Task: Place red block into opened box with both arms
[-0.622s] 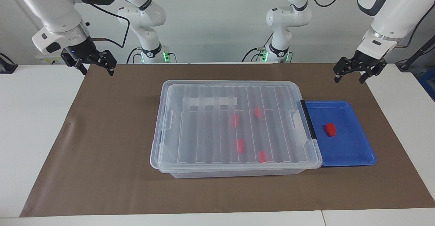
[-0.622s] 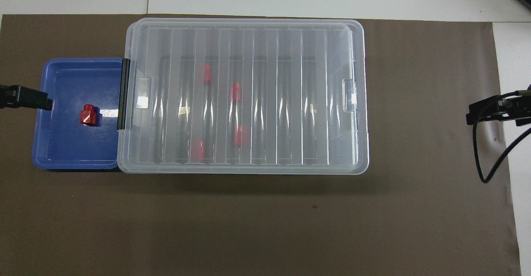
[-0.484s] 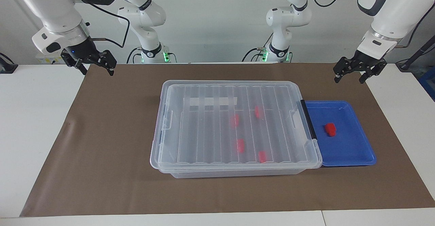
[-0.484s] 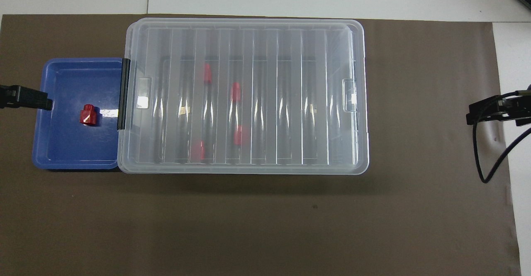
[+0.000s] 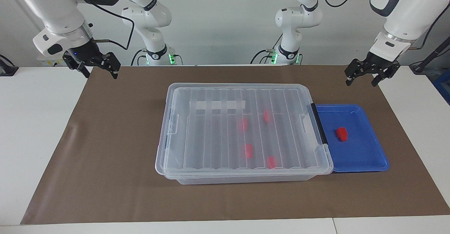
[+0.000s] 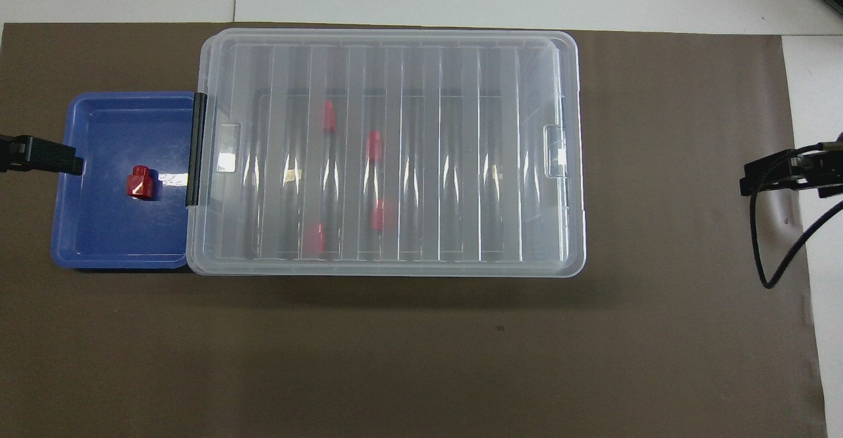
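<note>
A red block (image 5: 341, 133) (image 6: 139, 182) lies in a shallow blue tray (image 5: 365, 156) (image 6: 105, 234) that butts against the box's black-clipped end. The clear box (image 5: 246, 172) (image 6: 388, 36) stands mid-mat with its ribbed lid (image 5: 211, 132) lying flat on top, covering it. Several more red blocks (image 5: 242, 124) show blurred through the lid. My left gripper (image 5: 361, 82) hangs open and empty over the mat near the tray's corner. My right gripper (image 5: 101, 75) hangs open and empty over the mat's edge at the right arm's end.
A brown mat (image 5: 116, 149) covers most of the white table (image 5: 35, 128). A black cable (image 6: 777, 260) loops down from the right arm's wrist. Bare mat stretches between the box and the right arm's end of the table.
</note>
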Controlling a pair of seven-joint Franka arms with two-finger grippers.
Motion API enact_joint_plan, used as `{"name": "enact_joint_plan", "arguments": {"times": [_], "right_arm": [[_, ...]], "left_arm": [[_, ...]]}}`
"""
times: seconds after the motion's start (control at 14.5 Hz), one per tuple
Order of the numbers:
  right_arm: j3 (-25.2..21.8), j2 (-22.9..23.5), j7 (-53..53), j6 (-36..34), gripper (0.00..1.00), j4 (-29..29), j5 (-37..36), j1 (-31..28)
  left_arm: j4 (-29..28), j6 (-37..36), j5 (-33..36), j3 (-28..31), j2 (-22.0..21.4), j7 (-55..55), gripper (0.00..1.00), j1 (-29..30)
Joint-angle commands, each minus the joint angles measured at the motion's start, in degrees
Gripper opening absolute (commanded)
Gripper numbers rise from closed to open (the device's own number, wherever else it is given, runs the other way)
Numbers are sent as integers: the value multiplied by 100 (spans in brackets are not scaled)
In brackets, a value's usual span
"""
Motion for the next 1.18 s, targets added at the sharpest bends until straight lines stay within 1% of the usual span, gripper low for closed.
{"name": "enact_joint_plan", "arguments": {"times": [0.0, 0.14, 0.21, 0.28, 0.41, 0.48, 0.69, 0.83, 0.97, 1.11], "right_arm": [[53, -160, -59, 284, 100, -238, -52, 114], [70, -99, 55, 626, 100, -386, 62, 167], [70, -55, 239, 880, 100, -544, 280, 341], [70, -28, 397, 1065, 100, -597, 308, 509], [70, 252, 504, 1460, 100, -607, 344, 668], [70, 427, 591, 1689, 100, -615, 361, 842], [70, 876, 1136, 2243, 100, -616, 361, 1273], [70, 1140, 1207, 2551, 100, -633, 361, 1354], [70, 1307, 1146, 2763, 100, -668, 309, 1354], [62, 1317, 1119, 2851, 100, -834, 239, 1336]], "left_arm": [[24, -87, 121, 34, -62, -69, 100, -71], [24, -78, 121, 34, -62, -69, 100, -62], [24, -87, 121, 34, -62, -69, 100, -71], [32, -87, 121, 34, -62, -69, 100, -71], [32, -87, 121, 34, -62, -69, 100, -62], [24, -78, 121, 34, -62, -69, 100, -62], [32, -78, 121, 34, -62, -69, 100, -62], [24, -78, 121, 34, -62, -69, 100, -62], [24, -69, 121, 34, -62, -69, 100, -62], [24, -69, 121, 34, -62, -69, 100, -62]]}}
